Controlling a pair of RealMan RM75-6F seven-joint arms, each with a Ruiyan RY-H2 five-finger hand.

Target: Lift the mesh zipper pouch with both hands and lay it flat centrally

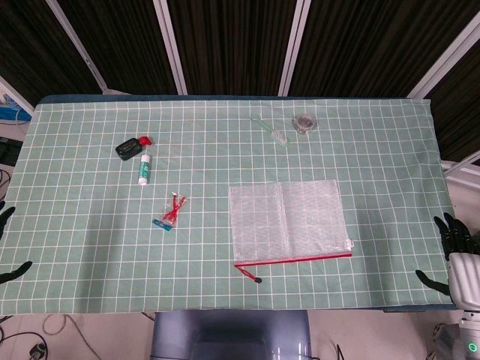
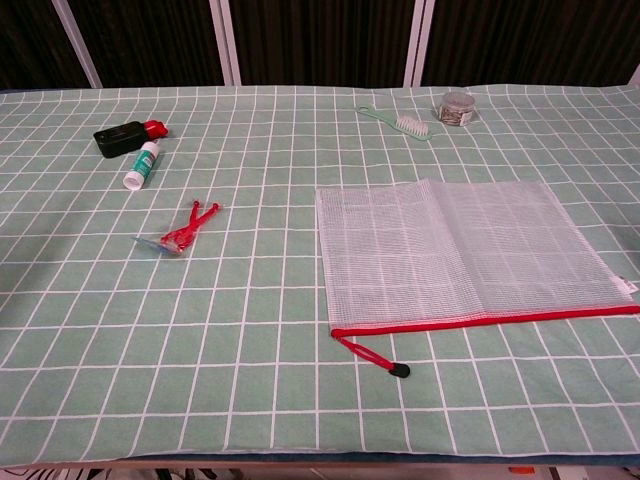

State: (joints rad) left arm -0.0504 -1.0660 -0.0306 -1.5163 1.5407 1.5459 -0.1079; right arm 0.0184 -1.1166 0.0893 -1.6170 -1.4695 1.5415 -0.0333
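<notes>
The mesh zipper pouch (image 1: 289, 221) (image 2: 460, 255) lies flat on the green checked cloth, right of the table's middle. Its red zipper runs along the near edge, and a red pull cord with a black tip trails off the near left corner. My right hand (image 1: 459, 251) hovers at the table's right edge, apart from the pouch, fingers spread and holding nothing. Only dark fingertips of my left hand (image 1: 15, 271) show at the far left edge, spread and far from the pouch. Neither hand appears in the chest view.
A black item with a red cap (image 1: 131, 147) (image 2: 125, 137) and a white bottle (image 1: 144, 169) (image 2: 142, 164) lie at the back left. A red clip-like item (image 1: 174, 210) (image 2: 185, 230) sits left of the pouch. A green brush (image 1: 271, 132) (image 2: 398, 120) and a small jar (image 1: 304, 122) (image 2: 456, 108) lie behind it.
</notes>
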